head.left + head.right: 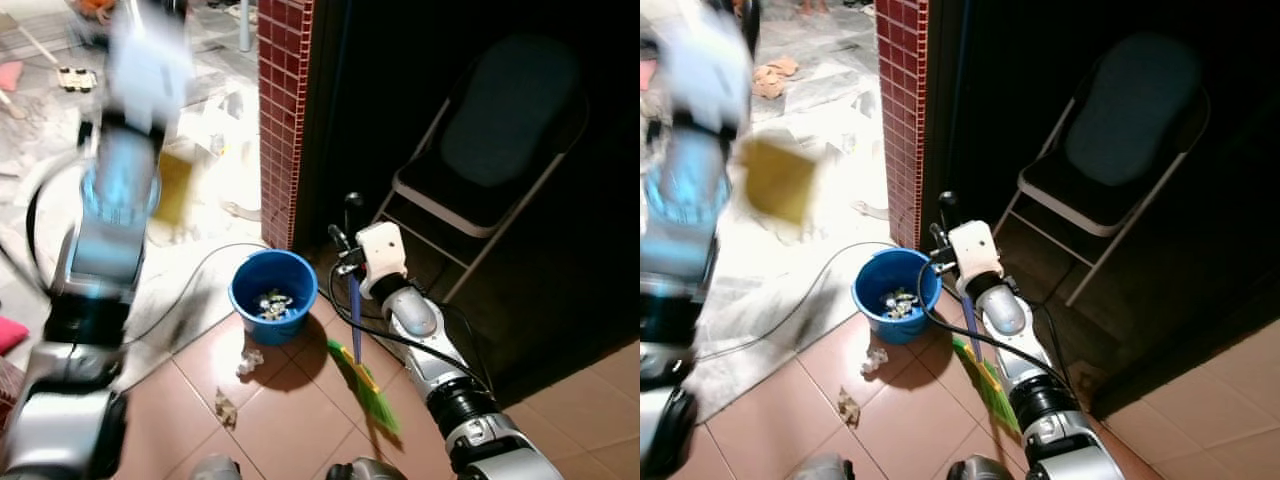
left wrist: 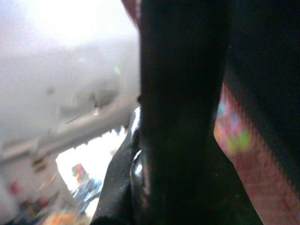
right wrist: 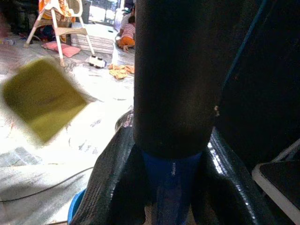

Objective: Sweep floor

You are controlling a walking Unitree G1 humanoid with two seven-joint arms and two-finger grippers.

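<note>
The right gripper (image 1: 347, 262) is clenched around the blue handle of a small broom (image 1: 354, 310). In the right wrist view you can see the blue stick (image 3: 171, 180) squeezed between the two black fingers (image 3: 112, 180). The broom hangs down from the gripper, and its green and yellow bristles (image 1: 370, 392) reach the brown tiled floor (image 1: 290, 410) just below and a little toward the robot.

A round blue plastic bucket (image 1: 272, 295) sits on the floor just beside the broom, on the robot's left side of it. It has little bits of trash inside. Two crumpled scraps of paper (image 1: 249, 361) lie on the tiles near the bucket (one close to it, one (image 1: 226, 408) a bit nearer the robot). A thin black cable (image 1: 190, 275) runs across the floor past the bucket.

The left arm (image 1: 110, 230) is raised high and looks very blurry. A flat yellow thing (image 1: 778, 180), maybe a dustpan, shows next to it, but it is too smeared to be sure. I cannot tell if the left gripper (image 2: 178, 117) is holding it or if its fingers are apart.

Behind the bucket stands a red tiled pillar (image 1: 283, 110). To the right of it, in the dark, is a black folding chair with a light metal frame (image 1: 490, 150).
</note>
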